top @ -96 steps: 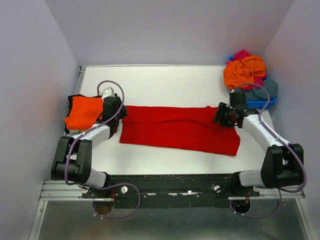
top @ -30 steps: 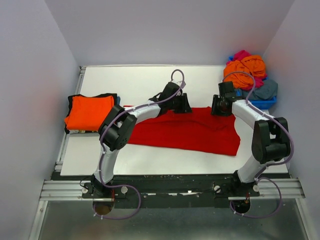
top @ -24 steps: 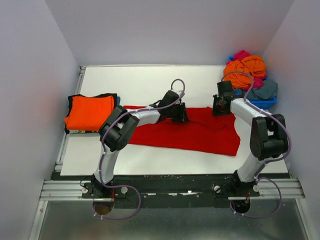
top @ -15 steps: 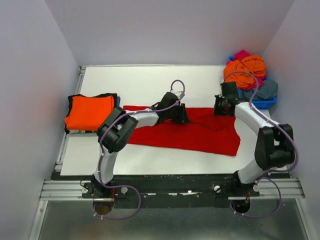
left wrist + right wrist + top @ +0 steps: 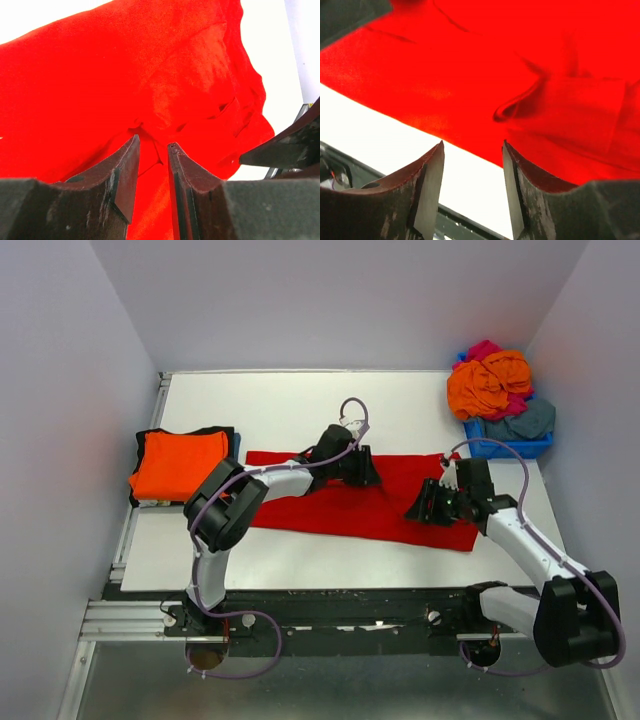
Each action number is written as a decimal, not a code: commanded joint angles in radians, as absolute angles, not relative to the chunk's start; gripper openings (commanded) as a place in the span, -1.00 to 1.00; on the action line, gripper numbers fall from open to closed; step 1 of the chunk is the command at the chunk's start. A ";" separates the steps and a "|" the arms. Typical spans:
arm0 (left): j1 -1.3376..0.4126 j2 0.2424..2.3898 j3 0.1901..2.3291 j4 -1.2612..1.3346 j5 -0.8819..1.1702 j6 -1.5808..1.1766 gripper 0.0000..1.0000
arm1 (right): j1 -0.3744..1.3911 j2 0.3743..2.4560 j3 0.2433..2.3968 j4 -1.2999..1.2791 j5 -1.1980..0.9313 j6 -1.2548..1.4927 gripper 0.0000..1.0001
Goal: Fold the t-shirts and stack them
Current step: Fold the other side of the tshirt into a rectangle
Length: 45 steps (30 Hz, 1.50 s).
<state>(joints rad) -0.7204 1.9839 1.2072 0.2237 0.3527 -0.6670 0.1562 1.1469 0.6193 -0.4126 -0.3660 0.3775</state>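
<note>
— Overhead?
— Red t-shirt (image 5: 320,512) is lying flat on the desk (image 5: 300,410), left end effector (image 5: 368,476) over its middle, right end effector (image 5: 414,511) over its right part
— Wrists?
— The left fingers (image 5: 125,170) are sitting close together at puckered cloth, grip unclear; the right fingers (image 5: 427,185) are standing spread, empty

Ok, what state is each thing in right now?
red t-shirt: laid out flat, rumpled
orange t-shirt: folded, at left
heaped t-shirts in blue bin: unfolded
left end effector: narrowly open, at the red t-shirt
right end effector: open, over its near edge
</note>
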 commanded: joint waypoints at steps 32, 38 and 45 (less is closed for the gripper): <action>-0.746 1.956 1.198 0.316 0.374 -0.611 -0.18 | 0.209 1.004 0.440 -0.151 -0.674 0.578 0.20; -0.770 1.937 1.184 0.365 0.391 -0.597 -0.17 | 0.206 0.871 0.547 -0.377 -0.196 0.554 0.00; -0.818 2.009 1.317 0.301 0.373 -0.594 -0.18 | 0.175 0.948 0.609 -0.368 0.115 0.566 -0.60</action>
